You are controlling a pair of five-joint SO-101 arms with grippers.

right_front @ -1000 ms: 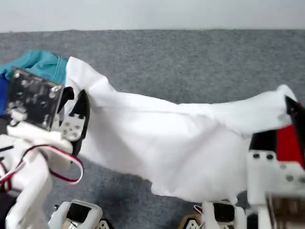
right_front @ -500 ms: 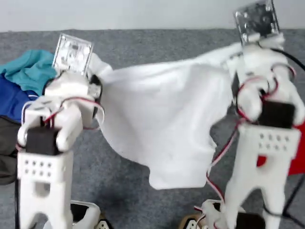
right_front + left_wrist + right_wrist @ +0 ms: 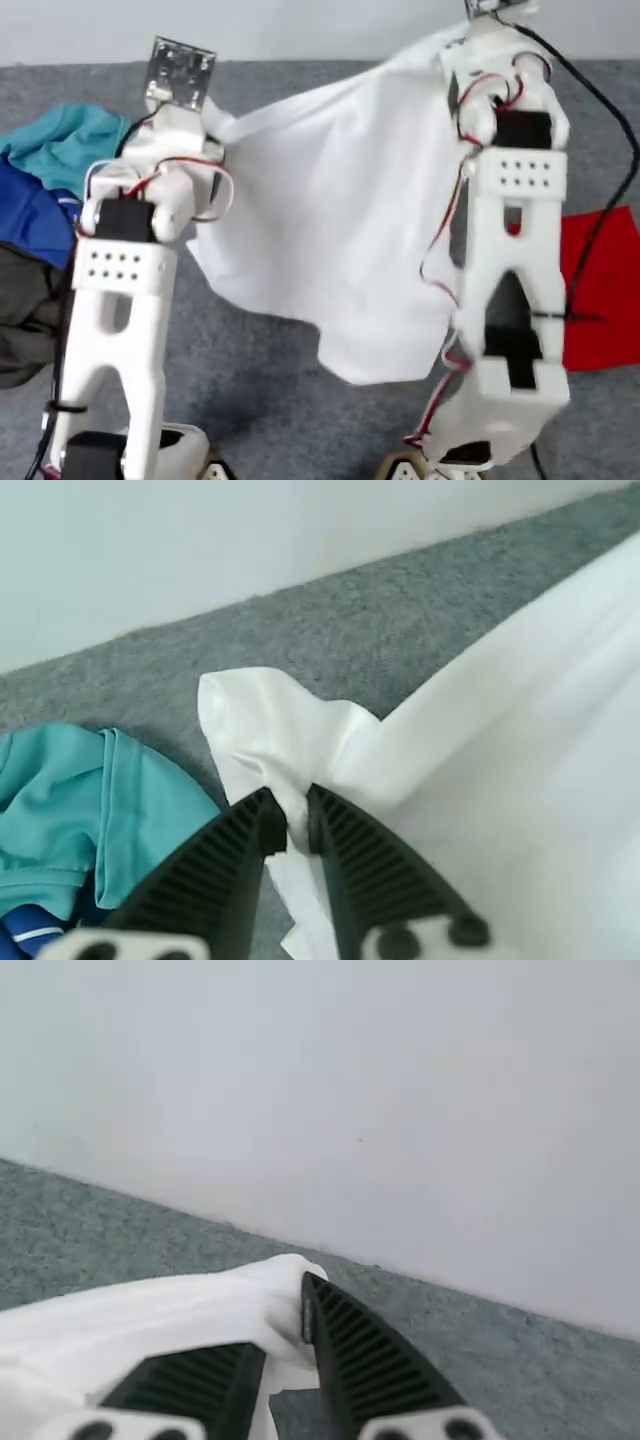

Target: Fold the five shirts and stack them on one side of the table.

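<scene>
Item 1, nearest me: white shirt (image 3: pixel 340 230), spread between my left arm (image 3: pixel 115 300) and right arm (image 3: pixel 510 250), its lower edge sagging toward 6 o'clock over the grey bench (image 3: pixel 290 85).

Item 2: dark shirt (image 3: pixel 25 300) at 8 o'clock; red shirt (image 3: pixel 600 290) lying flat at 4 o'clock.

Item 3: blue shirt (image 3: pixel 35 215) at 9 o'clock and teal shirt (image 3: pixel 65 140) at 10 o'clock, heaped against each other.

Item 4, farthest: left jaws clamped on one white shirt corner at 11 o'clock. Right jaws pinched narrow on the opposite corner at 1 o'clock, near the wall (image 3: pixel 400 1110).
</scene>
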